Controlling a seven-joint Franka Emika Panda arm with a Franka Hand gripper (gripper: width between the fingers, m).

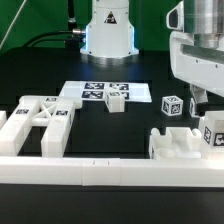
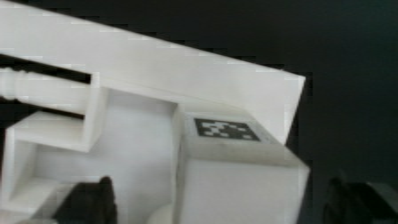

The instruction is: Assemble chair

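The chair lies in loose white tagged parts. In the exterior view, a notched block (image 1: 190, 143) sits at the right, and my gripper (image 1: 201, 104) hangs just above it. A small tagged cube (image 1: 172, 107) stands beside it. A larger cross-shaped part (image 1: 40, 122) lies at the left, and a small block (image 1: 115, 100) sits mid-table. In the wrist view, the notched block (image 2: 214, 95) with its tag (image 2: 226, 130) fills the frame. My gripper (image 2: 231, 203) straddles it, open. One finger (image 2: 98, 200) lies over the white part, and the other finger (image 2: 365, 200) stands clear of the block's edge.
The marker board (image 1: 88, 90) lies flat behind the small block. A long white border rail (image 1: 100, 172) runs along the table's front. The robot base (image 1: 108, 30) stands at the back centre, with cables to its left.
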